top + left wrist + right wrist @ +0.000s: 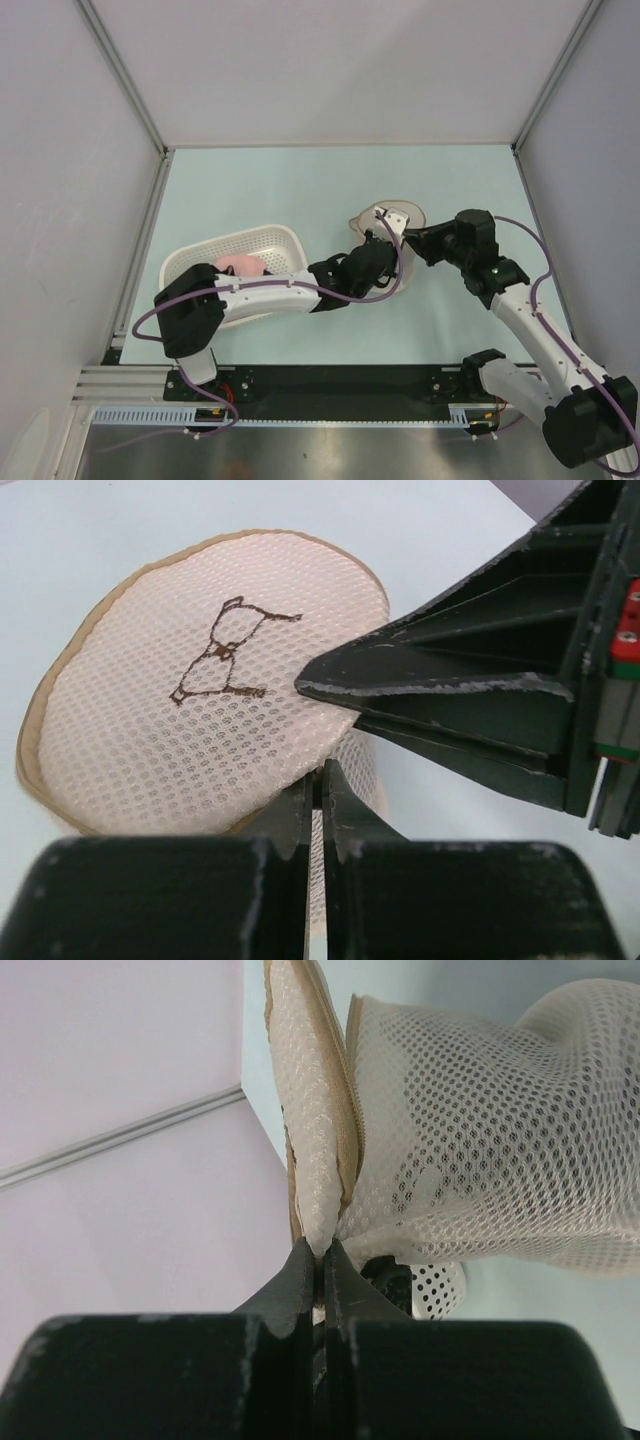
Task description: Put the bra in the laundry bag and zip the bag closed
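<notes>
Left pincer [320, 785] and right pincer [322, 1258] each pinch the cream mesh laundry bag [150, 740].

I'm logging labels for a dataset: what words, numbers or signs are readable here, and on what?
Words or numbers: none can be read in any view.
Sign only: a brown outline drawing of a bra, with no lettering, on the mesh of the laundry bag.
</notes>
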Controlling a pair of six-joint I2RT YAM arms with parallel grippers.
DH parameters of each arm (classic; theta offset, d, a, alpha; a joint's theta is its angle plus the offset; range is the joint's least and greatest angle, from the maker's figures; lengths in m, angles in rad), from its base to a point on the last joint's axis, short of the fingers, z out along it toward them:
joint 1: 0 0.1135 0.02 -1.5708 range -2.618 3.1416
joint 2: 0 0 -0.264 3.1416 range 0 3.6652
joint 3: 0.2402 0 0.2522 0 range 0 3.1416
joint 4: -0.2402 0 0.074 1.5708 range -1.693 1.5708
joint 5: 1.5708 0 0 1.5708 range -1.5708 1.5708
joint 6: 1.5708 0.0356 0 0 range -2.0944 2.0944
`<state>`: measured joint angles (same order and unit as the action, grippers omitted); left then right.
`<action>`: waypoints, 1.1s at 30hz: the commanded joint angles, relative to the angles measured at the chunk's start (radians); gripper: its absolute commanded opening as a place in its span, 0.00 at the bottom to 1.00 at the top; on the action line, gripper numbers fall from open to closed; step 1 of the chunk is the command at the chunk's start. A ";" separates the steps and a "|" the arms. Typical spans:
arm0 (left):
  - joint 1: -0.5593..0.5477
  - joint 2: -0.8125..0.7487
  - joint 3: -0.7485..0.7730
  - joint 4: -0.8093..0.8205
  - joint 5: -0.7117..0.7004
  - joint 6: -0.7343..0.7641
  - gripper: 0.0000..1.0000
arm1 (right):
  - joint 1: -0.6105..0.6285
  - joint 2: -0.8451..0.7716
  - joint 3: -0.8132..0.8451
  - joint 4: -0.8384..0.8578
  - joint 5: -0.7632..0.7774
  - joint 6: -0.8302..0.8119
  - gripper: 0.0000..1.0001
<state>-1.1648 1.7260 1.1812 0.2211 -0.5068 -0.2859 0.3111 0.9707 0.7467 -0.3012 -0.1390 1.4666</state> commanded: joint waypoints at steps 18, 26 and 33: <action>0.168 -0.318 -0.271 -0.091 0.391 0.039 0.00 | -0.162 0.005 -0.007 0.080 -0.267 -0.440 0.00; 0.169 -0.339 -0.327 0.043 0.649 0.002 0.00 | -0.185 0.156 0.080 0.113 -0.422 -0.508 0.00; 0.169 -0.318 -0.359 0.133 0.657 -0.126 0.00 | -0.165 0.434 0.385 -0.052 -0.459 -0.805 0.21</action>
<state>-0.9943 1.4193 0.8345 0.2581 0.0879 -0.3237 0.1371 1.3136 0.9684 -0.3164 -0.5732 0.8570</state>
